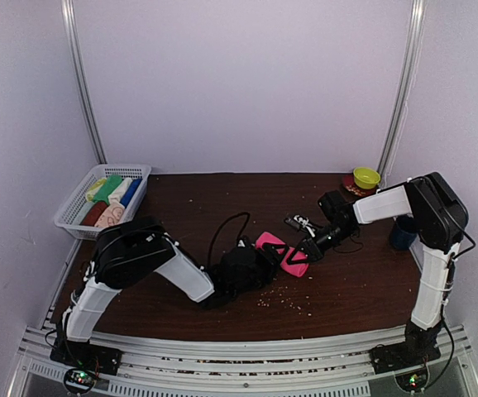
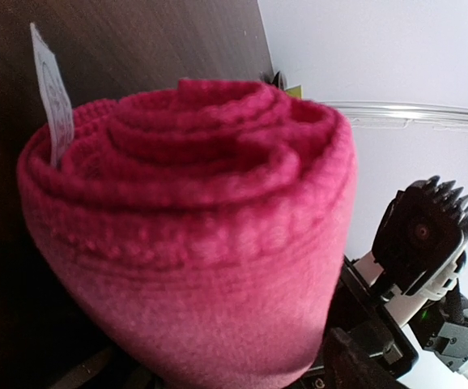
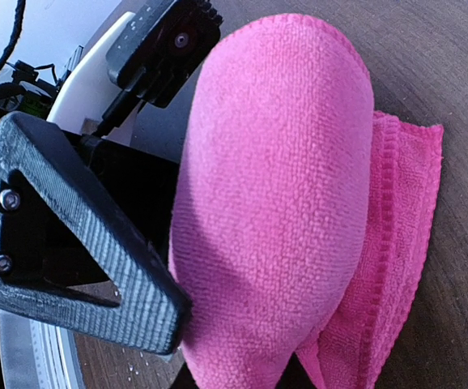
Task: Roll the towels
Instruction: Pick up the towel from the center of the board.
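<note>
Far left of the pink towel point(image 1: 293, 263), rolled at mid-table point(image 1: 181, 207), a basket point(image 1: 72, 217) held rolled towels point(image 1: 111, 198). The left end effector point(image 1: 260, 258) crowded the pink towel's left end and the right end effector point(image 1: 309, 248) its right end; neither's grip could be judged. Further right stood a yellow bowl point(image 1: 366, 177) and a dark cup point(image 1: 403, 233).

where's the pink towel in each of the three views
Top external: the pink towel lies in the middle of the dark brown table.
Left wrist: the pink towel fills the centre, its rolled end facing the camera, with a white tag at upper left.
Right wrist: the pink towel is at centre, the roll seen side-on, with a loose flat end at right.
Shared landmark: the dark brown table under the towel.
</note>
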Robot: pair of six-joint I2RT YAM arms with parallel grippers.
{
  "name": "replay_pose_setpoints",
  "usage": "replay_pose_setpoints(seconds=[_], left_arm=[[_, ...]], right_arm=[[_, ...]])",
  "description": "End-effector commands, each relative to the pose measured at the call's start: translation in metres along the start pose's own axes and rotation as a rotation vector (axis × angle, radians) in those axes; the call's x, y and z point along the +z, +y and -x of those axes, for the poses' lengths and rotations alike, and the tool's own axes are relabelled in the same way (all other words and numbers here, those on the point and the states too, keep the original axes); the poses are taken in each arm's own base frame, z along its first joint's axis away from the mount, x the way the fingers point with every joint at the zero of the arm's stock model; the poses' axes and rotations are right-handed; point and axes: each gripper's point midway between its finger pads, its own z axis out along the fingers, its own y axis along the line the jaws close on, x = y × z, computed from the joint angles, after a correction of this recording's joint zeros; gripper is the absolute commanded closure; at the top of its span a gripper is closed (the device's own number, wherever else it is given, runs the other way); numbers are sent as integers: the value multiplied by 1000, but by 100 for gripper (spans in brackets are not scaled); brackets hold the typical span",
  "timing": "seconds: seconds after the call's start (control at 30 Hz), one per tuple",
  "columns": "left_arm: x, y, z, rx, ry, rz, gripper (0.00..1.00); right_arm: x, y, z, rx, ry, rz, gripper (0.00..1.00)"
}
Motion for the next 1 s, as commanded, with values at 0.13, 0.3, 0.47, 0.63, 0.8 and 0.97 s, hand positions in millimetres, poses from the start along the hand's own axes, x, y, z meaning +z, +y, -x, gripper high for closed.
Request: replay_pose_setpoints(seconds=[0.13, 0.3, 0.47, 0.63, 0.8, 0.97], left_arm=[[2, 62, -1, 53, 12, 146, 34], [1, 65, -3, 54, 18, 150, 34], [2, 68, -7, 54, 29, 153, 29], [2, 71, -8, 55, 35, 158, 30], [-2, 75, -9, 57, 40, 160, 37], [-7, 77, -8, 52, 40, 151, 53]], right_arm=[[21, 34, -37, 110, 108, 164, 83], [20, 44, -34, 108, 98, 230, 83], [19, 50, -33, 106, 97, 268, 84], [17, 53, -30, 100, 89, 280, 84], [14, 55, -27, 102, 74, 296, 84], [10, 53, -27, 109, 68, 295, 85]])
